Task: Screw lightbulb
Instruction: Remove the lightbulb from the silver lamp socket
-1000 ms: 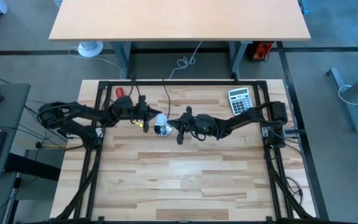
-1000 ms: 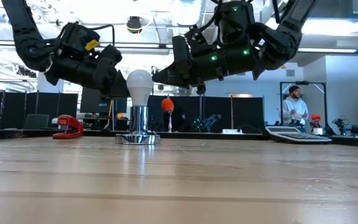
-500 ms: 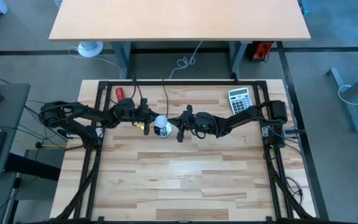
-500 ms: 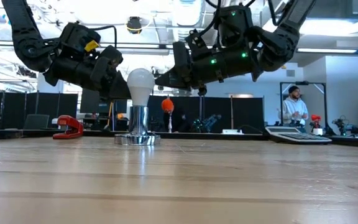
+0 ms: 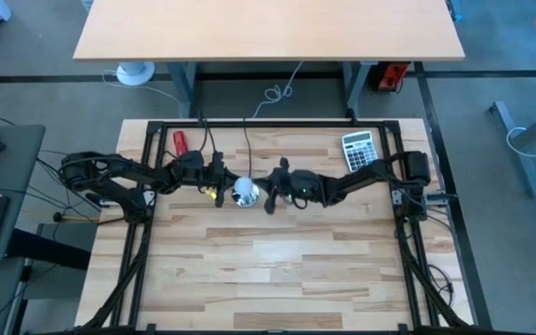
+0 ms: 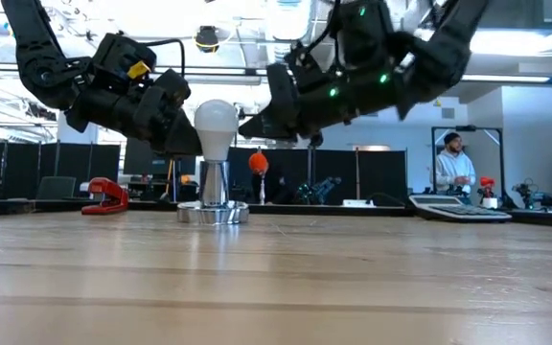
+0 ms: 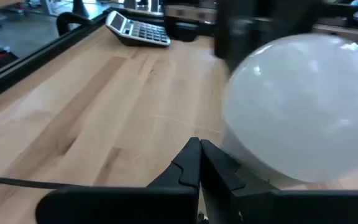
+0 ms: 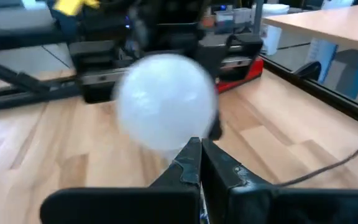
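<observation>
Bulb (image 6: 216,127): upright in the metal socket (image 6: 213,196), mid-table, between both grippers.
Left gripper (image 6: 184,134): fingers closed together, just beside the bulb.
Right gripper (image 6: 249,125): fingers closed, near the bulb's other side.

The lightbulb (image 6: 216,127) is plain white on a shiny silver socket (image 6: 213,205). The bench (image 5: 277,261) is pale wood in striped planks. At far left lies a red stapler (image 6: 104,196); at far right, a grey calculator (image 5: 358,149). Both arms are black.
</observation>
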